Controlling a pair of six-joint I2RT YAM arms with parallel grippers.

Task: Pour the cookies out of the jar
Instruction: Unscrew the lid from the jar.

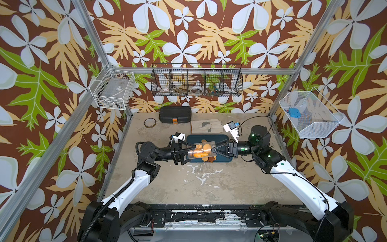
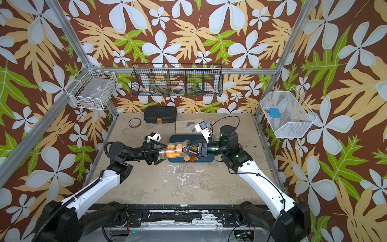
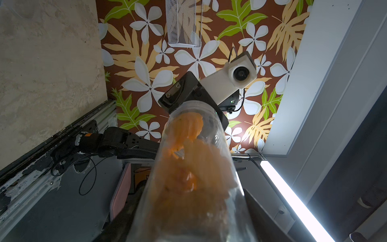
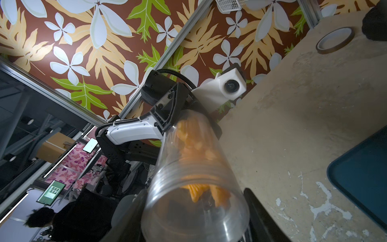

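While my left gripper (image 1: 189, 153) and right gripper (image 1: 213, 150) clamp the clear jar (image 1: 201, 150) by its ends, sideways over the teal tray's (image 1: 194, 138) near edge, its cookies (image 1: 199, 154) look light and loose. The thin plastic is probably slick, so I'd grip near the base.

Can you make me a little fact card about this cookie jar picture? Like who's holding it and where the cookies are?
Main thing: clear jar, held sideways in the air over the blue tray
Held by: left tool and right tool, one clamped on each end
Cookies inside: orange cookies, bunched together
Cookies out: a few brown cookies on the tray
Behind the tray: glove, black case, tape roll
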